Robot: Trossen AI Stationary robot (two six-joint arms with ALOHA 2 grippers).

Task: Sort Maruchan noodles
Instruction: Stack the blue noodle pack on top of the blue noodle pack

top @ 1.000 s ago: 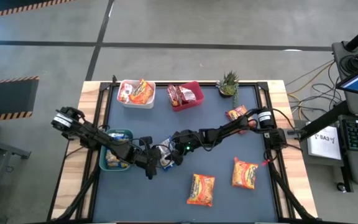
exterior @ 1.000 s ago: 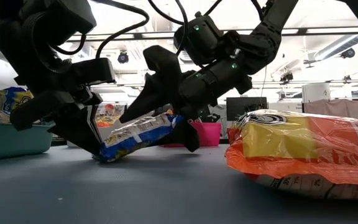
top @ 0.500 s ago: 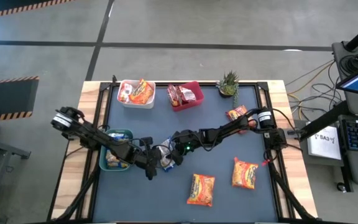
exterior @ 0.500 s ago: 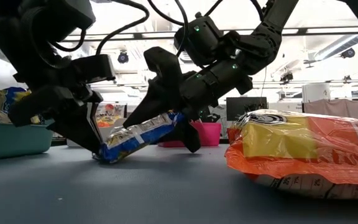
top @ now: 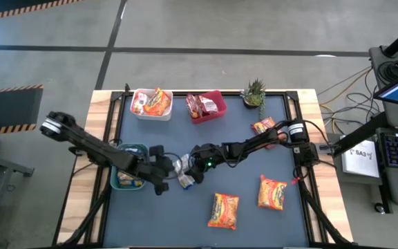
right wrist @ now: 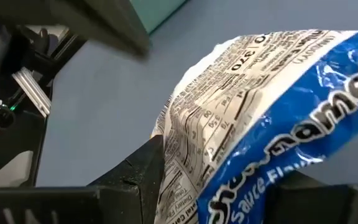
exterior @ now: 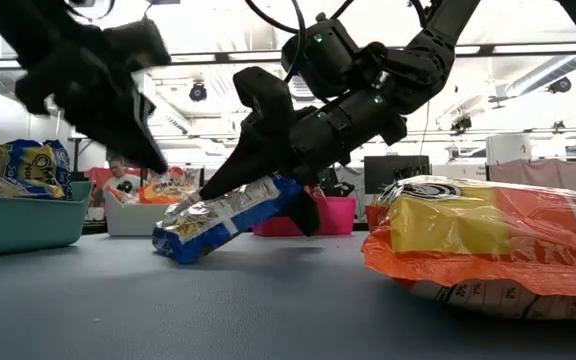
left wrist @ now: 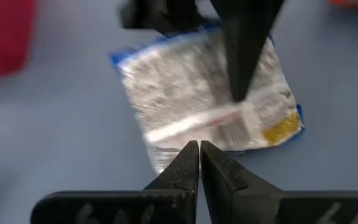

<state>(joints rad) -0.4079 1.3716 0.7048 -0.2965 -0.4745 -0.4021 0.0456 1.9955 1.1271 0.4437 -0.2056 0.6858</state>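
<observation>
Two arms meet mid-tabletop point(top: 144, 221), and I read this as the middle of a handover or regrasp of one blue packet point(top: 184, 179).

Starting at the left, the teal bin point(top: 116, 181) holds at least one yellow-blue packet point(exterior: 20, 165); I cannot count more from here. My left gripper point(left wrist: 199, 146) sits just beside that bin, its fingers pressed together on nothing, hovering above the blue packet, apart from it. That packet lies tilted, one end on the tabletop and the other lifted by my right gripper point(exterior: 286, 195), whose fingers pinch its edge.

Next move, as I judge it: either carry the packet over to the teal bin with the right arm, or spread the left fingers and take it. The crinkly wrap could slip.

Counting on rightward: one white bin point(top: 150, 111) with an orange packet point(top: 159, 102), one red bin point(top: 213, 111) with a red packet point(top: 200, 105), one potted plant point(top: 254, 92). Loose on the tabletop are three orange packets: one at the front centre point(top: 224, 210), one front right point(top: 272, 193), one near the right arm's base point(top: 263, 126).
</observation>
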